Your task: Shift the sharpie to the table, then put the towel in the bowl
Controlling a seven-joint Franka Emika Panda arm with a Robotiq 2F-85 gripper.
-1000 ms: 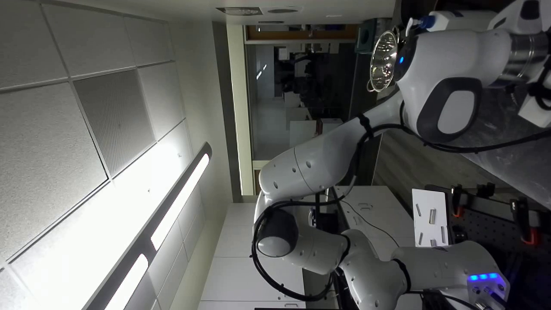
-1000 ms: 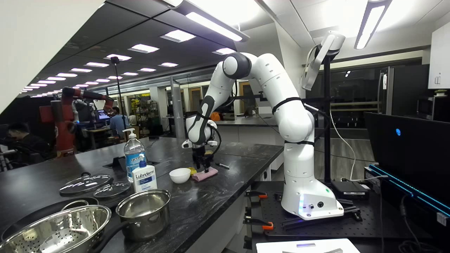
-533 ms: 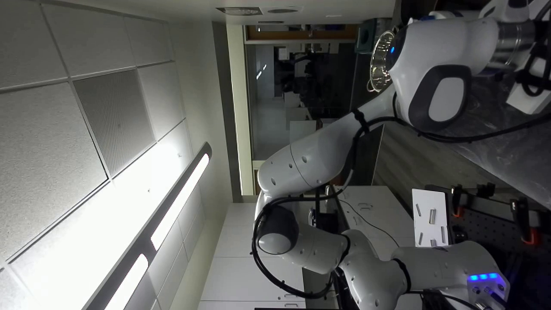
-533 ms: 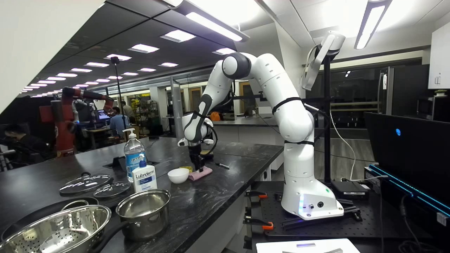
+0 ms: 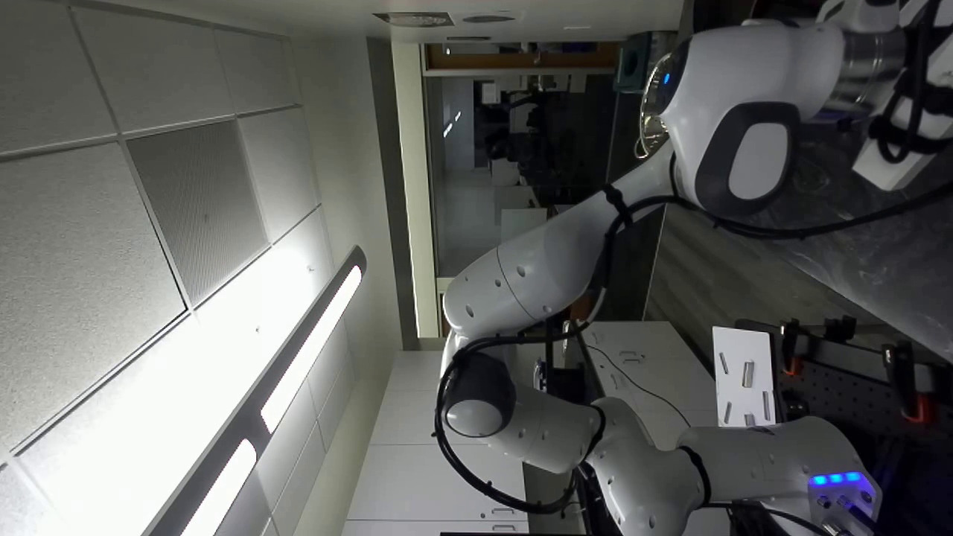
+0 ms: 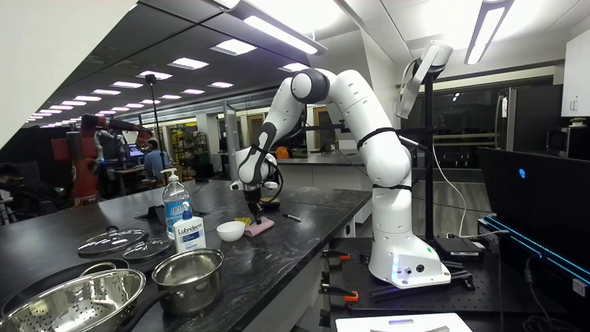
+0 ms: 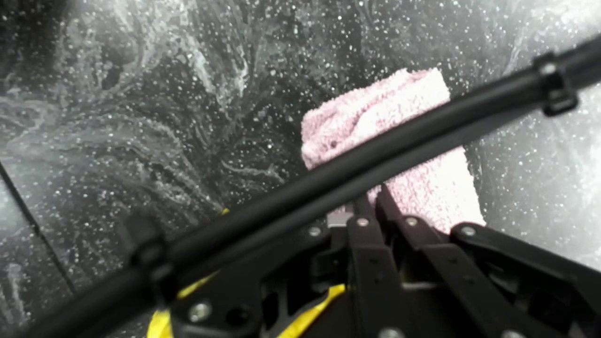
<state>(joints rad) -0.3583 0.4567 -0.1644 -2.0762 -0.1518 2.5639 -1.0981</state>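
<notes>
On the table (image 6: 267,254), the claw (image 7: 374,194) has the pink towel (image 6: 263,228) directly beneath it.

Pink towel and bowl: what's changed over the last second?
The fingers, pink towel, white bowl and yellow item all shifted toward the picture's left in an exterior view. No clear grasp or release; can't tell whether the towel is gripped. Sharpie, Lubriderm bottle and saucepan stayed put.
</notes>
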